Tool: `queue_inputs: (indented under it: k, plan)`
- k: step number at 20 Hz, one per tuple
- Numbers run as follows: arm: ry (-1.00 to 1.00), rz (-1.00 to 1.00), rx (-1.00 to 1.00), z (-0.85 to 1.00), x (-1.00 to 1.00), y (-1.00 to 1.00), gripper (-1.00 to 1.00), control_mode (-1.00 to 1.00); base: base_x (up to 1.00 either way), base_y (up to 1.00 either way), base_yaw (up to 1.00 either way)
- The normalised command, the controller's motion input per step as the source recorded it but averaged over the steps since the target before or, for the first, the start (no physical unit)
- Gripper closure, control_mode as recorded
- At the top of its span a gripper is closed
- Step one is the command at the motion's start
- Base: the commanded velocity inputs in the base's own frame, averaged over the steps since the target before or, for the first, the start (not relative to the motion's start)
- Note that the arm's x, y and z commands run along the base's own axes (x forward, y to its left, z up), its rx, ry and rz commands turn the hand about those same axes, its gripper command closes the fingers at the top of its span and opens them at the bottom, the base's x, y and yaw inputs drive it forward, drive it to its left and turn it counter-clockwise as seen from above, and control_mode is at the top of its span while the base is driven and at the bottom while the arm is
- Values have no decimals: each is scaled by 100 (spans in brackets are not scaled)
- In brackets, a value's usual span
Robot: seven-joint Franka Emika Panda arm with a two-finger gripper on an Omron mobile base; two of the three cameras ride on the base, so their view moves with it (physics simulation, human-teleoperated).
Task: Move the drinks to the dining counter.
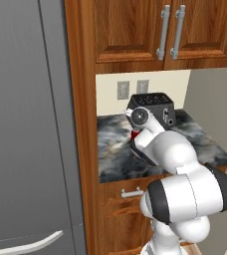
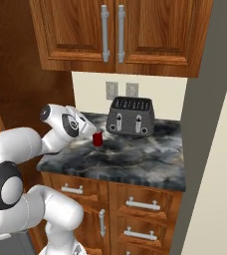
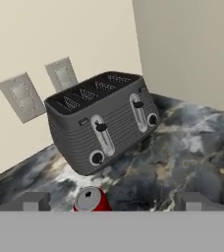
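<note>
Fingertips (image 3: 35, 202) of the gripper (image 3: 111, 204) stand far apart, one at each side of the hand view's lower edge, jaws wide and holding nothing. Between them, nearer the left tip, sits the red can (image 3: 91, 200), upright on the narrow marbled worktop (image 3: 192, 147), its silver top facing up. From the right base view the can (image 2: 97, 139) stands just in front of the arm's wrist, at the left part of the worktop (image 2: 135, 159); from the left base view a sliver of red (image 1: 134, 134) peeks out beside the arm. Farther back, the black toaster (image 2: 131, 116) stands against the wall, levers and dials toward the room, apart from the can. Behind it, two grey wall outlets (image 2: 121, 90) are set in the cream wall, and wooden cabinets (image 2: 110, 35) hang above.
</note>
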Motion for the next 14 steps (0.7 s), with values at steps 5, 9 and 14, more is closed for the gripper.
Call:
queue_inputs:
  k: [5,9,14]
  plan:
    - [25,12,0,0,4,0,-100,-100,0,0,0]
    - [25,27,0,0,0,0,-100,-100,0,0,0]
    - [26,30,0,0,0,0,-100,-100,0,0,0]
